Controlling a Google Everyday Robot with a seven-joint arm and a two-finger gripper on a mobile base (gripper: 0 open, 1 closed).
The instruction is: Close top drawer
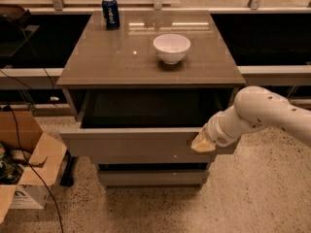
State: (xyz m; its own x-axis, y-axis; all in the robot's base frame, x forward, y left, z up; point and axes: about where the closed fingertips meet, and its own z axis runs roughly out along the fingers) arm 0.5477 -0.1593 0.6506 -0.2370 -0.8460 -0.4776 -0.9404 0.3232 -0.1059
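Observation:
The top drawer (136, 143) of the grey-brown cabinet stands partly open, its wide flat front panel pulled out and its dark inside showing. My gripper (203, 142) is at the right end of that front panel, pressed against it, at the end of my white arm (265, 111) coming in from the right. A lower drawer front (150, 177) shows beneath it.
On the cabinet top (121, 57) stand a white bowl (171, 48) and a blue soda can (111, 13). An open cardboard box (24, 159) with cables sits on the speckled floor at the left. Dark shelving runs behind the cabinet.

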